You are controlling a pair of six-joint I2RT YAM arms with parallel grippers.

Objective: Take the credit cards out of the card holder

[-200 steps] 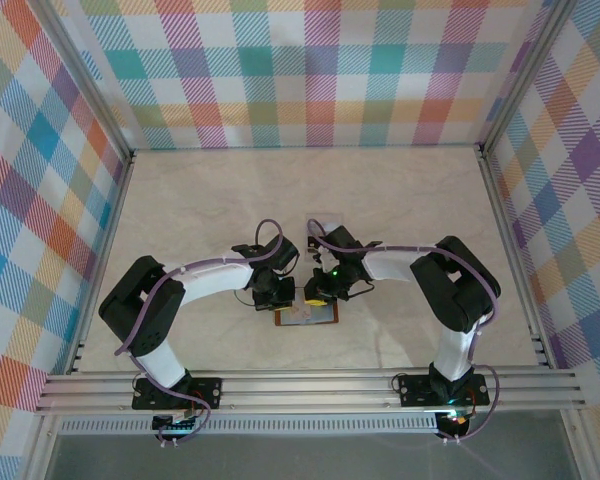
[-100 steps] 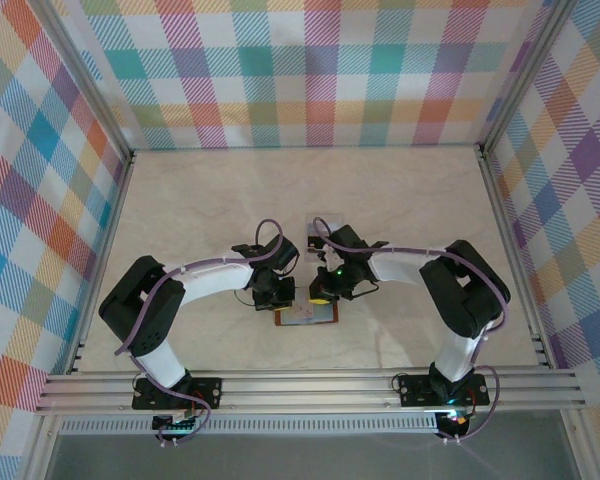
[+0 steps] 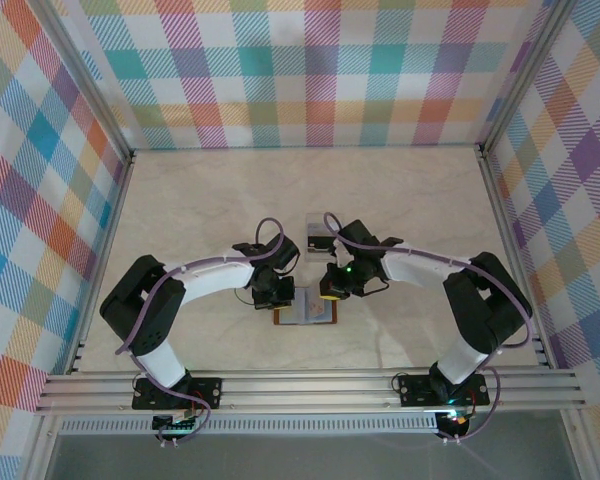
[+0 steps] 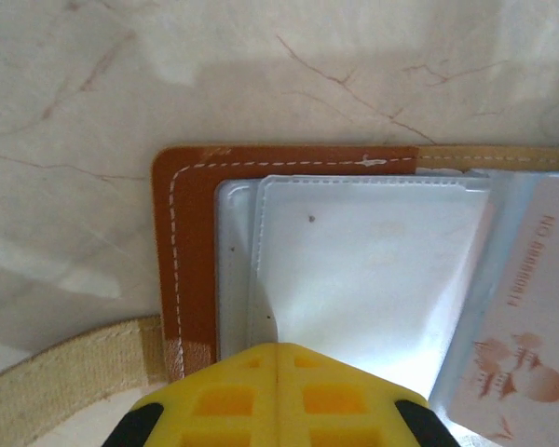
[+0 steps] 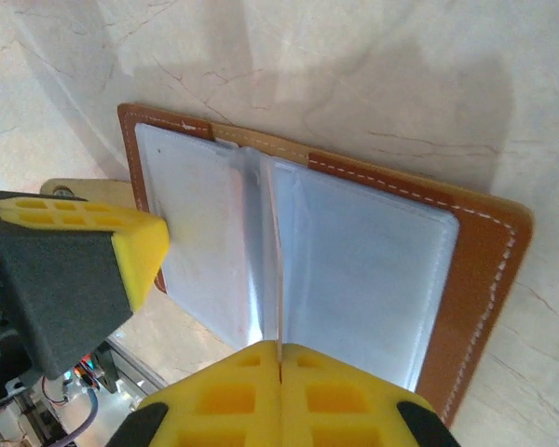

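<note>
Both grippers are shut: left gripper (image 4: 278, 358) seemingly pins the card holder (image 4: 191, 251); right gripper (image 5: 279, 358) seems to pinch a sleeve leaf (image 5: 265, 242). Lift it gently, exposing the credit card (image 4: 531, 317).

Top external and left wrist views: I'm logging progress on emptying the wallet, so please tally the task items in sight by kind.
card holder: 1
credit cards: 2, one lying on the table, one in a sleeve of the holder
Total: 3
</note>
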